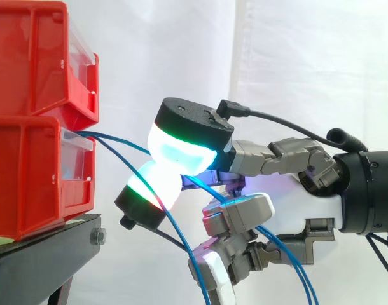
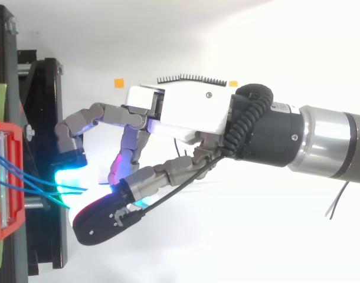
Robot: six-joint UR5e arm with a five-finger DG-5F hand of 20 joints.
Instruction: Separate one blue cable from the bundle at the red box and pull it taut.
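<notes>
Several thin blue cables [image 1: 117, 145] leave the front of the lower red bin [image 1: 28, 178] and run right and downward. My hand [image 1: 289, 206] reaches in from the right, just in front of the bin. Two glowing fingertips [image 1: 181, 152] press together around one blue cable a short way from the bin's face. That cable curves down past the palm, and the other strands hang slack below the hand. From above, the blue cables [image 2: 26, 181] fan from the red bin [image 2: 2, 177] into the cyan-lit pads of my hand [image 2: 180, 112]. The remaining fingers are curled under.
A second red bin [image 1: 35, 57] is stacked on the lower one, both on a black stand [image 1: 48, 254] at the left. A white curtain hangs behind. Two small orange marks [image 2: 119, 83] lie on the white floor.
</notes>
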